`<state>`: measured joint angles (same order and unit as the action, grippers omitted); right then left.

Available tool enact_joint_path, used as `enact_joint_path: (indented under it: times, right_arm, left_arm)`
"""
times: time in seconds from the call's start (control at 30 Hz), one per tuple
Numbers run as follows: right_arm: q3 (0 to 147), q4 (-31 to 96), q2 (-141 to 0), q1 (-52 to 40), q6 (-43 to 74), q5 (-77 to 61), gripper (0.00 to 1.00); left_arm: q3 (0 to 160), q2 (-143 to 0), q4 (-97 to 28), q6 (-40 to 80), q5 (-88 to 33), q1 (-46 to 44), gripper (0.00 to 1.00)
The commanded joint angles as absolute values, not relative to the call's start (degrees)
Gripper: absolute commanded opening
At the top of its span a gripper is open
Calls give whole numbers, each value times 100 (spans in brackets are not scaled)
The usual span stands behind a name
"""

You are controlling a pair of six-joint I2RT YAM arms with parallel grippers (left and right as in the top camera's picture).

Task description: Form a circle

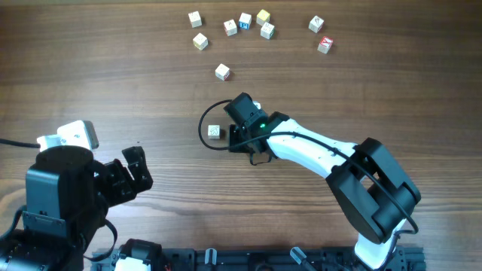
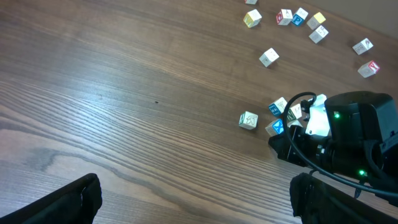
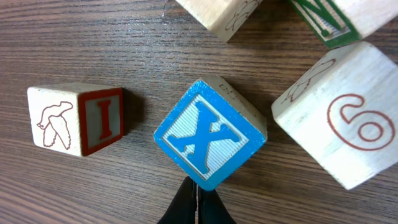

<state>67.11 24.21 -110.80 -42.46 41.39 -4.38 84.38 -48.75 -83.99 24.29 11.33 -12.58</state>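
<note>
Up on the overhead cam, the circle point(image 1: 215, 132) sits around the middle of the bench point(image 1: 113, 75), mostly hidden under the right gripper point(image 1: 239, 124), with just one cube poking out beside it. A bunch of loose cubes point(image 1: 230, 28) is strung along the far edge, well apart from it. The left gripper point(image 1: 129, 173) is parked near the front-left corner, jaws spread wide, holding nothing. Left wrist cam shows the same deal: a tight clump of cubes with a couple of blue faces, right against the right arm's nose, and one more cube just beside the clump. Right wrist cam is the good one. The pincer is pinched fully shut with nothing in it, tips apparently touching the corner of the blue X cube point(image 3: 210, 134). The I cube point(image 3: 74, 118) is off to one side and the 6 cube point(image 3: 348, 118) is close on the other. Looks to me like the nudge-into-shape step. Next move probably wants a short, gentle push on the X cube, aimed so it slides instead of spinning and doesn't bump the 6 cube.
</note>
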Motion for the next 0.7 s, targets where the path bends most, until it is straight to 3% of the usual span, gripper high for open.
enact_joint_path:
  times: [0.0, 0.67]
  right_arm:
    - [6794, 2379, -10906, -4252, 4222, -276, 5]
    - [6794, 2300, -10895, -4252, 4209, -235, 5]
  left_arm:
    - [8433, -4869, -8385, 2462, 1208, -1219, 100]
    - [8433, -4869, -8385, 2462, 1208, -1221, 100]
